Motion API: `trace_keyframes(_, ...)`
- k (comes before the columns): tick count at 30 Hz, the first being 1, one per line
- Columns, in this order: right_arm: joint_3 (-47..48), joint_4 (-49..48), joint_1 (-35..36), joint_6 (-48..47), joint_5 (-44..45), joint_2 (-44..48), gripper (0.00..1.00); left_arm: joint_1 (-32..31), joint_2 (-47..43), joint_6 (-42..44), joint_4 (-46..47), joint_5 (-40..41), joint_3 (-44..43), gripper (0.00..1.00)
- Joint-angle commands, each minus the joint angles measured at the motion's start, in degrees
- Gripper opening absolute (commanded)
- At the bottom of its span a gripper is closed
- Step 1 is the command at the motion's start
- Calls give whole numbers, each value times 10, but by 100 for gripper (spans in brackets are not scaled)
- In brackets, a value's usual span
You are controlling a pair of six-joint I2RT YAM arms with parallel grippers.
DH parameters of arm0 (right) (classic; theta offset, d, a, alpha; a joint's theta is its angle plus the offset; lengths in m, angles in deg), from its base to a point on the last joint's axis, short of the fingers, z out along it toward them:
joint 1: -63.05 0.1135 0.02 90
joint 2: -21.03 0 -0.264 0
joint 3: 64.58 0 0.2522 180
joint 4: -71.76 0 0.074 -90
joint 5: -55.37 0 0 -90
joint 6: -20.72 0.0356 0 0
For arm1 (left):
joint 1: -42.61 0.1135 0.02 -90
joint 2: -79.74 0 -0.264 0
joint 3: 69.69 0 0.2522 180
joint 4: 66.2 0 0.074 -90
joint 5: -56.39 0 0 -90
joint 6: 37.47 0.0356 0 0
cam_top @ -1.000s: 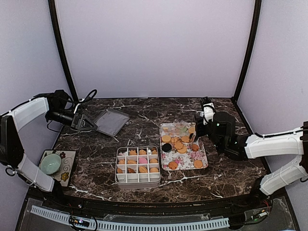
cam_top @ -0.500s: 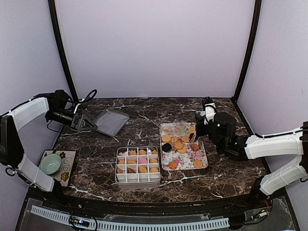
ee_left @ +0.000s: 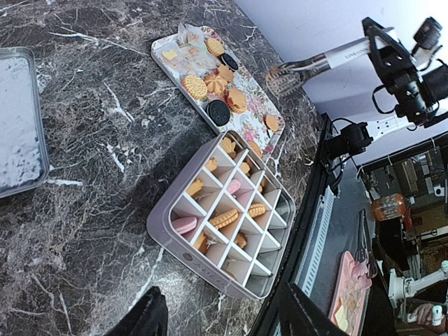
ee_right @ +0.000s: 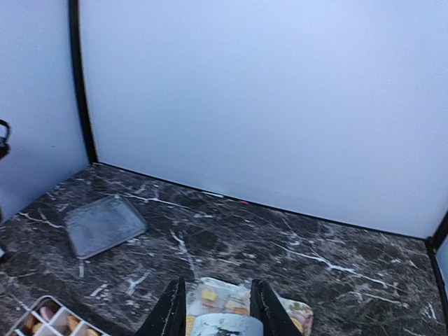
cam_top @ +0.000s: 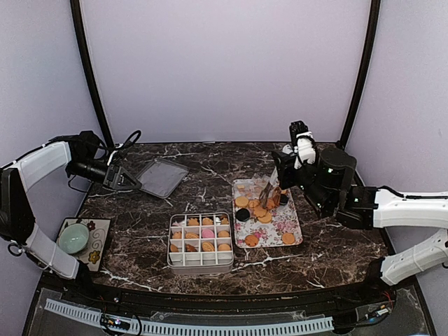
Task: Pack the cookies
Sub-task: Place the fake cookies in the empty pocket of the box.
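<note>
— Where are the cookies (cam_top: 260, 208)?
— Most lie loose on the flower-patterned tray (cam_top: 269, 228), right of the middle of the table (cam_top: 336, 252). They are round golden ones in a cluster, with a black sandwich round (cam_top: 242, 214) at the tray's left edge. The rest sit in the cells of the divided box (ee_left: 203, 264) just left of the tray, mostly orange, with a pink one (cam_top: 207, 234) among them.
— And the right tool (ee_right: 217, 285)?
— Clenched on the handle of the metal tongs (ee_left: 318, 61). The tongs slant down over the far half of the tray, tips raised off it. Something orange shows at the tips; I cannot tell whether it is a cookie gripped there.
— The left tool (cam_top: 128, 180)?
— Released, fingers apart with nothing between them. It hangs well above the far left of the table, just beside the edge of a metal lid (cam_top: 162, 177) lying flat. It does not touch the lid.
— Anything else?
— A pale green bowl (cam_top: 73, 239) on a patterned mat (cam_top: 98, 241) at the near left, well apart from the box
</note>
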Motion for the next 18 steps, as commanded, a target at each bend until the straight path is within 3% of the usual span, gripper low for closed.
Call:
trace_keyframes(1, 71, -3, 97, -4, -22, -28, 13, 3, -1, 8, -9, -2, -11, 55)
trace_keyframes(9, 220, -22, 227, -8, -94, -211, 13, 3, 1, 1, -7, 3, -18, 56)
trace_keyframes(18, 306, -42, 256, -4, -162, -337, 12, 3, -10, 4, -7, 4, -9, 56)
